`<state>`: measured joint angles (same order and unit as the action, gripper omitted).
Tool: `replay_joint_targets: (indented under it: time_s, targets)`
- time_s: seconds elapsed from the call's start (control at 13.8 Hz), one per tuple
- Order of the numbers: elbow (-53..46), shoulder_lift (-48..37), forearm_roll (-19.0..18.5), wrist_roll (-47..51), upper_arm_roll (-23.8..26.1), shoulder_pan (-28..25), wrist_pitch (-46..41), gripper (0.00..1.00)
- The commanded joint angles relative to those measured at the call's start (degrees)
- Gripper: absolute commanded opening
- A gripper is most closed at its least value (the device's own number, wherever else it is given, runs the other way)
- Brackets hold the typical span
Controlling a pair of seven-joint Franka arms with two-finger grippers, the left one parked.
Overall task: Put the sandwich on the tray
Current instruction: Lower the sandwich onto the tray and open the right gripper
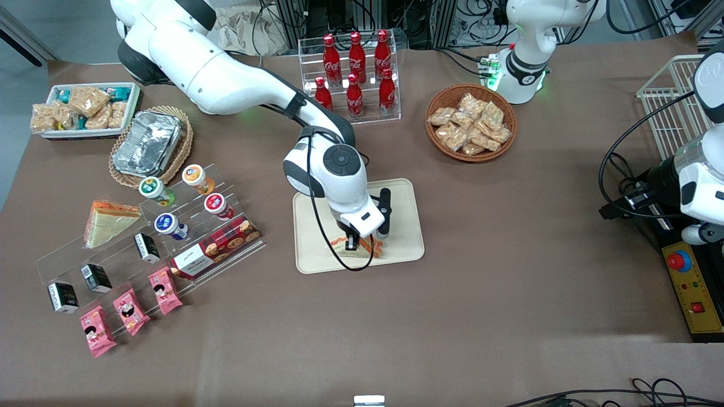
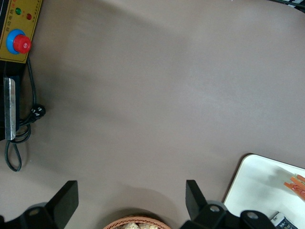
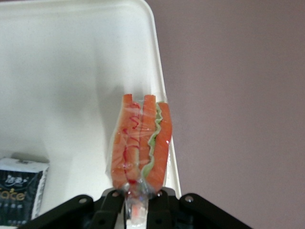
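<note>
My right gripper [image 1: 353, 242] is shut on a wrapped triangular sandwich [image 1: 370, 247], pinching the clear plastic at one end. It holds the sandwich low over the cream tray [image 1: 404, 195], by the tray's rim nearer the front camera. In the right wrist view the gripper [image 3: 138, 206] grips the wrapper, and the sandwich's [image 3: 141, 143] orange and green filling faces the camera over the tray [image 3: 66, 67] and its rim. I cannot tell whether it touches the tray. The left wrist view shows a corner of the tray [image 2: 252, 183] and the sandwich's orange edge [image 2: 296, 184].
A small black packet [image 3: 19, 196] lies on the tray beside the gripper. A second sandwich [image 1: 107, 221] sits on the clear stepped shelf [image 1: 169, 249] with cups and packets toward the working arm's end. A cola rack [image 1: 353, 73] and a snack basket [image 1: 470, 121] stand farther back.
</note>
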<state>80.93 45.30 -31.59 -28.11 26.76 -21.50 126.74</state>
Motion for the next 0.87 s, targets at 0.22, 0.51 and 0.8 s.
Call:
replay_joint_targets:
  time_s: [0.22, 0.51, 0.8]
  targets:
    - [1.25, 1.37, -2.15, -1.16, 0.13, 0.06, 3.25, 0.99]
    - [0.98, 0.85, -1.54, -1.86, 0.48, 0.93, 2.9, 1.0]
    - [0.98, -4.15, 3.0, -5.72, 1.01, 4.96, -0.25, 1.0]
